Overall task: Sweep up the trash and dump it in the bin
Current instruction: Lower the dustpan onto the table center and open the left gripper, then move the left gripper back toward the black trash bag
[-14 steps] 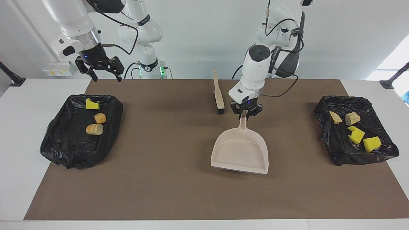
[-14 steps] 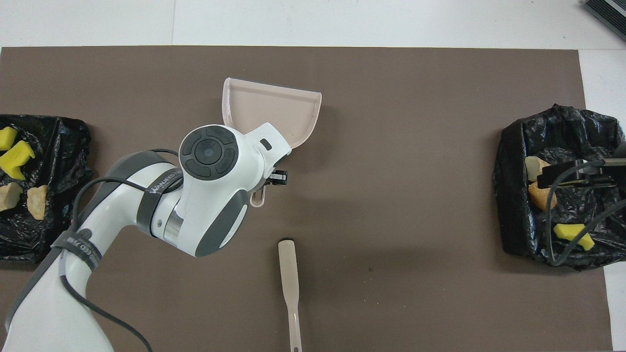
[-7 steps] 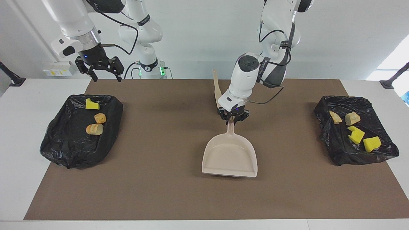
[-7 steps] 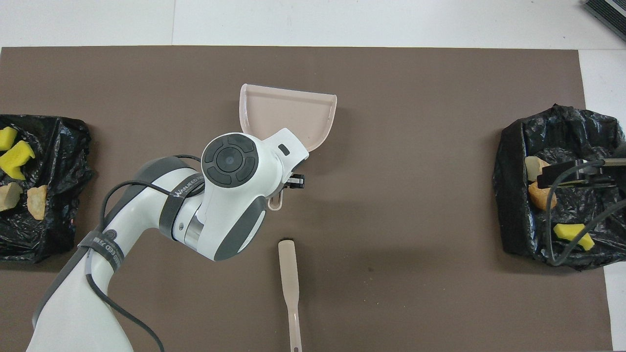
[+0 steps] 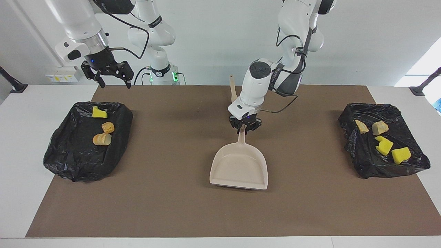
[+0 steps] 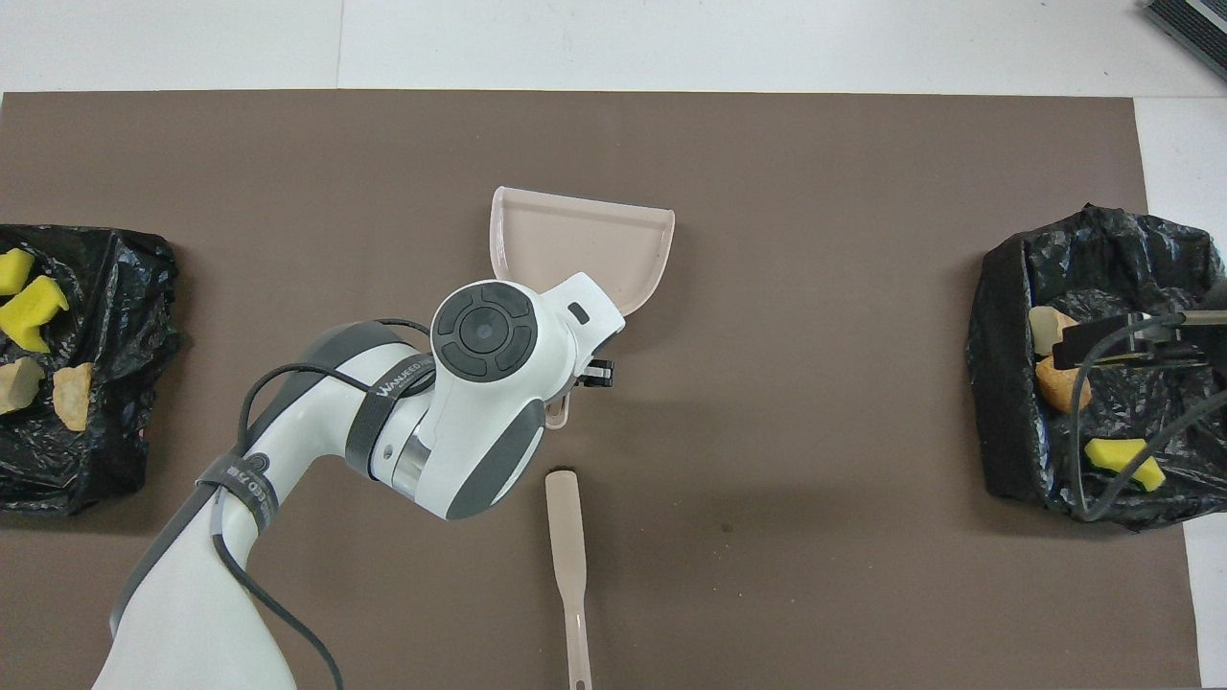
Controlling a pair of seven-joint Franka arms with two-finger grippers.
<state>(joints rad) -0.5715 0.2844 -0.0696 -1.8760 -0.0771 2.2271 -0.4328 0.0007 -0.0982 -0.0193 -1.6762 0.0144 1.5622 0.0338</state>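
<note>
My left gripper [image 5: 244,128] is shut on the handle of the empty beige dustpan [image 5: 239,167], which lies low at the middle of the brown mat; in the overhead view the arm covers the handle and the pan [image 6: 585,240] shows. The trash lies in two black-lined bins: a yellow sponge chunk [image 5: 99,112] and two bread pieces [image 5: 102,139] in the bin [image 5: 79,162] at the right arm's end, and several pieces [image 5: 384,144] in the bin [image 5: 365,165] at the left arm's end. My right gripper [image 5: 112,77] hangs open and empty over the right-end bin.
The beige brush [image 6: 567,565] lies on the mat, nearer to the robots than the dustpan, with its handle toward the robots. The brown mat [image 5: 165,206] covers most of the white table.
My left gripper has carried the dustpan sideways toward the right arm's end of the table. The right arm, the brush and the trash have not moved.
</note>
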